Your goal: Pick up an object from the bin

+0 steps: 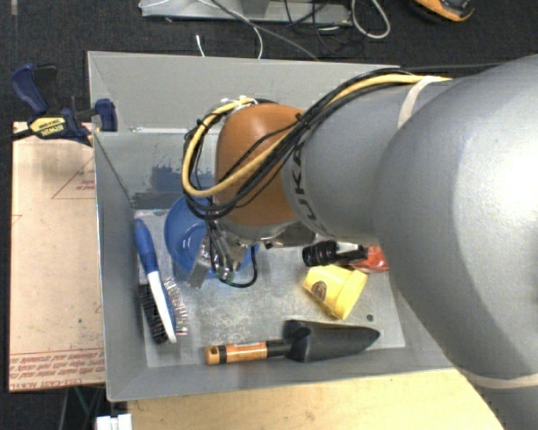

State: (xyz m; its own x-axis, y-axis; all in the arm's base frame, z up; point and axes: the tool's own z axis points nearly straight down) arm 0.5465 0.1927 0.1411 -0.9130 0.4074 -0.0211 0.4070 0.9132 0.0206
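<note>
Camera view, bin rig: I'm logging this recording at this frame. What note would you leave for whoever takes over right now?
Gripper: low in the bin, at the right edge of the blue bowl on the left side.
Other things: a blue-and-white brush lies left of the bowl, a yellow piece lies to the gripper's right, and a black trowel lies along the near wall.
Done: the arm has reached into the bin.
Left: nothing is lifted out yet, so the grasp and lift remain.
</note>
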